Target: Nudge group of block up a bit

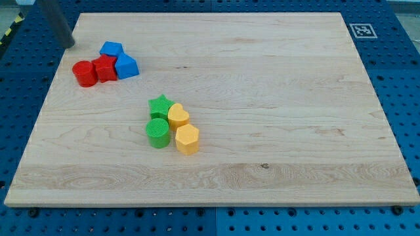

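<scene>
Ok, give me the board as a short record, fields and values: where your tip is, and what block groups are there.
tip: my tip, view's top left, apart from the blocks
upper-left group: red cylinder, red block, blue block, blue block
centre group: green star, green cylinder, yellow heart, yellow hexagon
surface: wooden board

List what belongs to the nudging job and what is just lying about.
Job, probably (the group nearest it): my tip; red cylinder; red block; upper blue block; lower blue block.
Lying about: green star; green cylinder; yellow heart; yellow hexagon; printed corner marker.
</scene>
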Tool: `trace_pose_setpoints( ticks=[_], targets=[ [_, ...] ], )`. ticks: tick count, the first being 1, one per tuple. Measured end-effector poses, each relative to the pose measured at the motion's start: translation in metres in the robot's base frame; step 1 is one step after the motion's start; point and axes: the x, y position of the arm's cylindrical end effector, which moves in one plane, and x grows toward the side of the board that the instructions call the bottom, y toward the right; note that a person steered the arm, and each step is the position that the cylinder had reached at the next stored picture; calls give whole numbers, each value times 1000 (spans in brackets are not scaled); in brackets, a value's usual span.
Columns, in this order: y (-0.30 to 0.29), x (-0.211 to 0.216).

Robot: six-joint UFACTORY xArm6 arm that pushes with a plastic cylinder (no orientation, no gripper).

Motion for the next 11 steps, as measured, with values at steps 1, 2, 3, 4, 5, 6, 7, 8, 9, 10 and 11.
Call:
trace_pose_setpoints(
  ticks=[1,2,3,4,5,6,7,8,9,10,11],
  targets=[
    [0,7],
    [0,34],
    [0,35],
    [0,35],
    [0,35],
    [0,35],
    [0,35],
    [0,37],
    [0,45],
    [0,58],
    [0,74]
  ],
)
